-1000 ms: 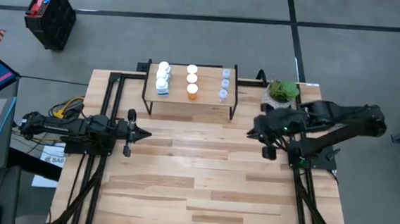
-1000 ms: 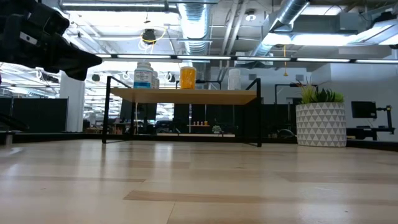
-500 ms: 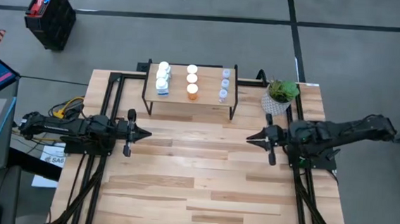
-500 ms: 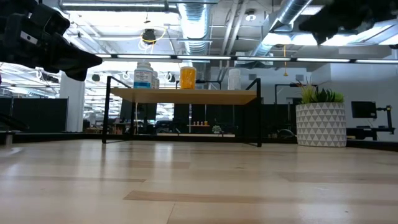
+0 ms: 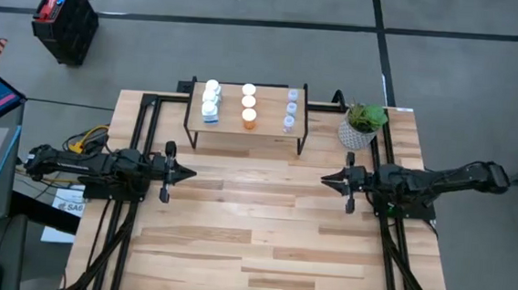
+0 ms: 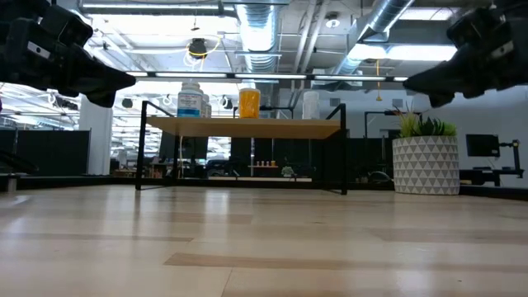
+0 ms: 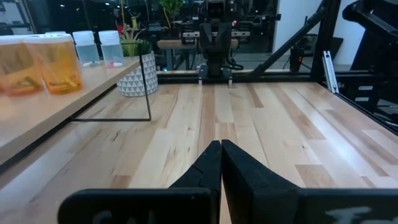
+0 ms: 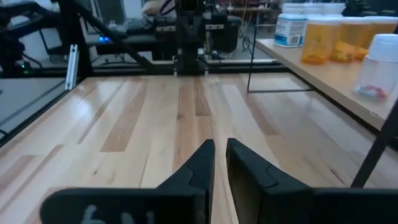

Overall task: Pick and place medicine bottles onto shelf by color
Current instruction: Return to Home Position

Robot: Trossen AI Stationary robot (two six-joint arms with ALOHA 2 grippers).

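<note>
The shelf (image 5: 270, 120) stands at the table's far edge on thin black legs. Several medicine bottles stand upright on its wooden top in three rows: white ones with blue labels (image 5: 211, 105), orange ones (image 5: 249, 106) and small clear ones (image 5: 291, 111). My left gripper (image 5: 188, 172) is shut and empty. It hangs level over the table's left half and points right. My right gripper (image 5: 323, 179) is slightly open and empty. It hangs level over the right half and points left, facing the other. Both are well short of the shelf.
A white patterned pot with a green plant (image 5: 361, 125) stands at the far right, beside the shelf. Bare wooden tabletop (image 5: 253, 227) lies between the grippers and toward the near edge. The arms' black frames run along the table's left and right sides.
My right gripper has come down from high above the table and tipped from pointing downward to level. It now shows in the low view at the height of my left gripper. It has stayed slightly open. The bottles have not moved.
</note>
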